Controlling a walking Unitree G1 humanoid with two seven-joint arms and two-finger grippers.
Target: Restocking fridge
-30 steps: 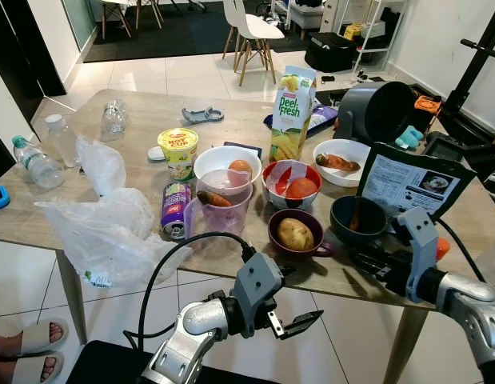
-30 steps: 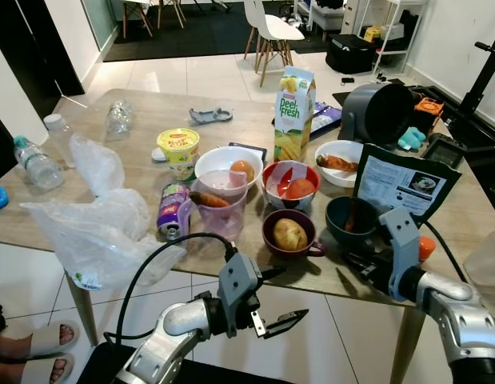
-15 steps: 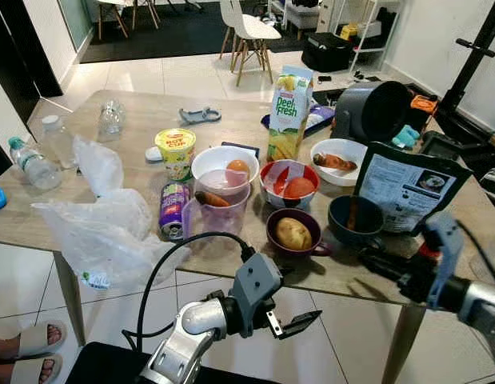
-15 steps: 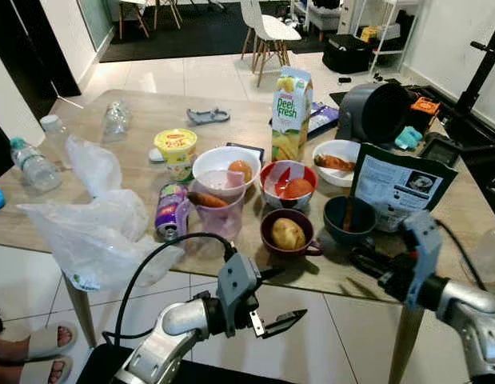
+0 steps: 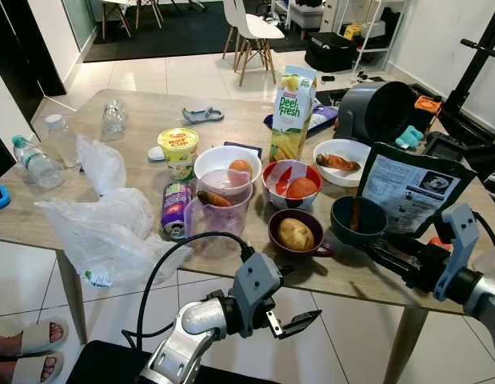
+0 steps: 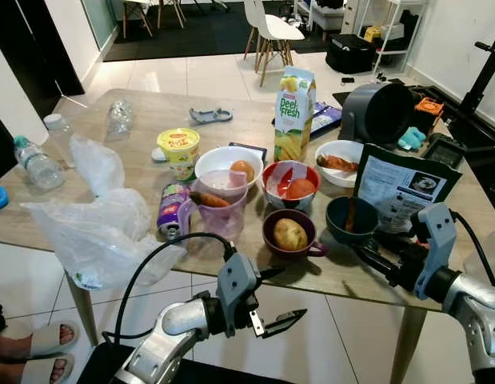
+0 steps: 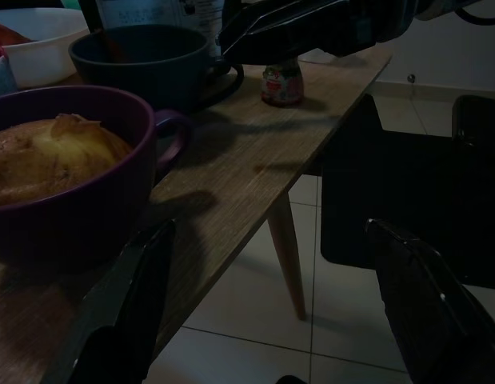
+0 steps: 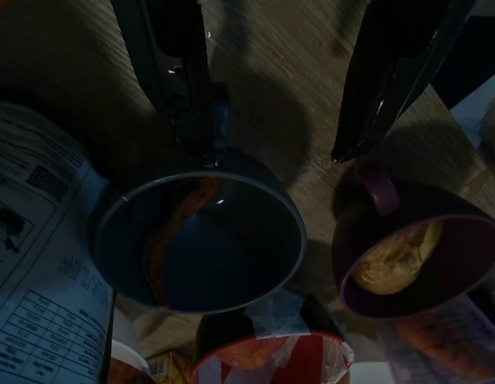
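Food stands on a wooden table (image 5: 39,212): a purple mug with a potato (image 5: 295,233), a dark blue cup (image 5: 357,218) holding a carrot piece, a red bowl with a tomato (image 5: 292,183), a white bowl (image 5: 226,166), a clear jug with a carrot (image 5: 219,205), a juice carton (image 5: 293,112) and a purple can (image 5: 176,210). My right gripper (image 5: 370,250) is open at the table's front right, its fingertips just short of the blue cup (image 8: 201,240). Just past the front edge, my left gripper (image 5: 297,298) hangs open in front of the purple mug (image 7: 63,172).
Crumpled plastic bags (image 5: 111,228) and water bottles (image 5: 37,164) lie on the left of the table. A black printed pouch (image 5: 409,186) and a grey pot (image 5: 373,112) stand at the right. A person's sandalled feet (image 5: 23,352) are on the tiled floor at the lower left.
My right arm's wrist has swung out to the right while its fingertips stayed near the blue cup. The left arm has not moved.
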